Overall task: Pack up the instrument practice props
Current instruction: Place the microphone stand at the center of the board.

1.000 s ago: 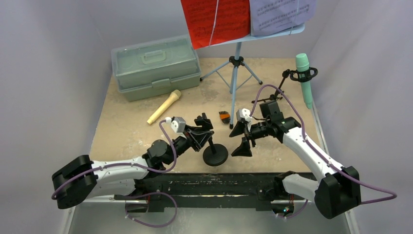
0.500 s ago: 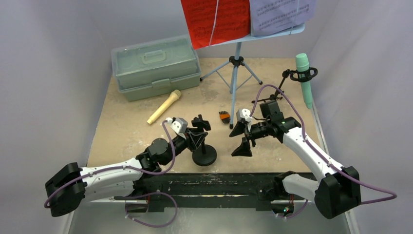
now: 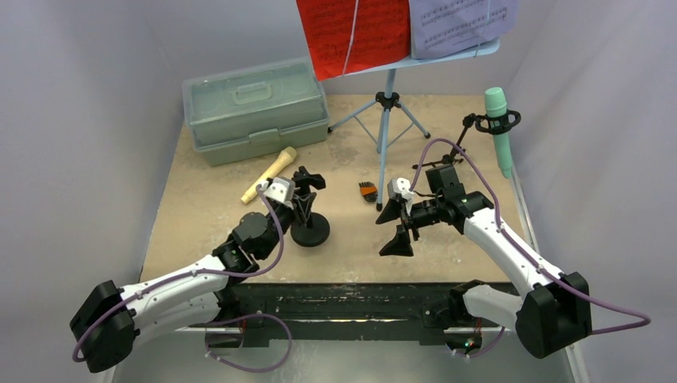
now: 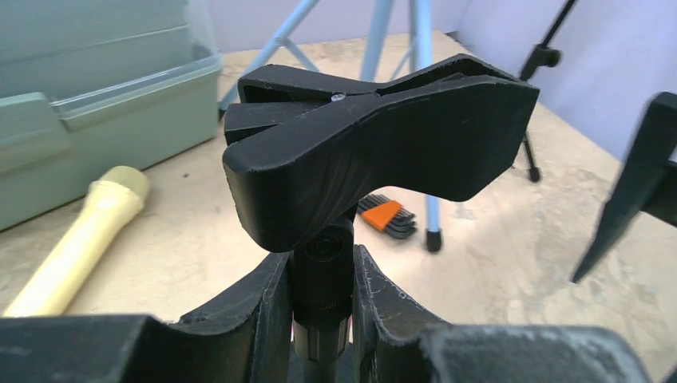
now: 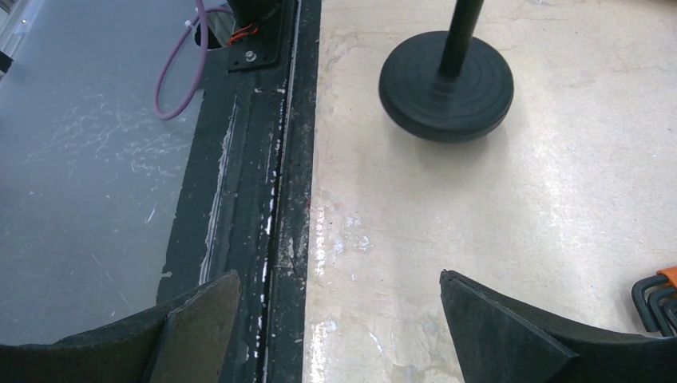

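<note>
**Left arm has the round-base holder by its post**

The left gripper (image 3: 300, 204) is clamped on the thin post of the round-base holder (image 3: 310, 232), just under its clip, left of centre in the top view. The holder stands upright; I cannot tell if its base is touching the table (image 3: 207, 231). The tan mic (image 3: 270, 175) lies flat just up and left of it, near the closed case (image 3: 255, 108) in the upper left.

The right gripper (image 3: 393, 227) hangs right of centre with its jaws wide apart and nothing between them. Hex keys (image 3: 367, 191) lie just up and left of it.

The rack (image 3: 386, 128) stands at top centre, carrying a red sheet (image 3: 351, 32) and a purple sheet (image 3: 459, 24). At the upper right the teal mic (image 3: 500, 132) sits upright in the ring holder (image 3: 479, 124).
</note>
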Available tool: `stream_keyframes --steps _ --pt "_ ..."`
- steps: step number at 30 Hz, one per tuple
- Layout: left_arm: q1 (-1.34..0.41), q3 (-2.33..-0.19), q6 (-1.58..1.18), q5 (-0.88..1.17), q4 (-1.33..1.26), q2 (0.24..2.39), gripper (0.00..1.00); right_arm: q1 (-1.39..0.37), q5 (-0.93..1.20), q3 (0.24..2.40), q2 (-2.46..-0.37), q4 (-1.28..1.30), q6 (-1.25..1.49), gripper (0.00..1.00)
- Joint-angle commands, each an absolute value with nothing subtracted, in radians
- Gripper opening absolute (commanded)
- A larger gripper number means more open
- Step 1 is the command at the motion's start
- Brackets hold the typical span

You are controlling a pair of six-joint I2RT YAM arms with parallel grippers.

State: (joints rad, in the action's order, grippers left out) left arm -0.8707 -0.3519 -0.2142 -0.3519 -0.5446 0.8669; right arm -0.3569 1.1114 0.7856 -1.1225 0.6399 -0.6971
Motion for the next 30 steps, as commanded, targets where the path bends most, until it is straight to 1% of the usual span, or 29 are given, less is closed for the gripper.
stream_keyframes --steps 1,9,17,25,30 --pt "-0.817 -0.42 -0.153 -0.383 -0.702 0.909 0.0 -0.351 1.109 0.82 -1.095 0.653 -0.716 0.99" --pt "-0.715 -0.43 -0.143 -0.324 -0.891 1.036 0.0 -0.351 1.107 0.819 -1.093 0.655 -0.719 0.99" --pt "-0.634 -0.486 -0.154 -0.243 -1.006 1.196 0.0 -0.351 1.108 0.819 -1.094 0.655 -0.721 0.99" --pt "-0.564 -0.585 -0.156 -0.216 -1.113 1.404 0.0 -0.351 1.111 0.818 -1.093 0.657 -0.724 0.99" --pt "-0.506 -0.679 -0.149 -0.176 -1.207 1.574 0.0 -0.351 1.109 0.818 -1.091 0.658 -0.727 0.99"
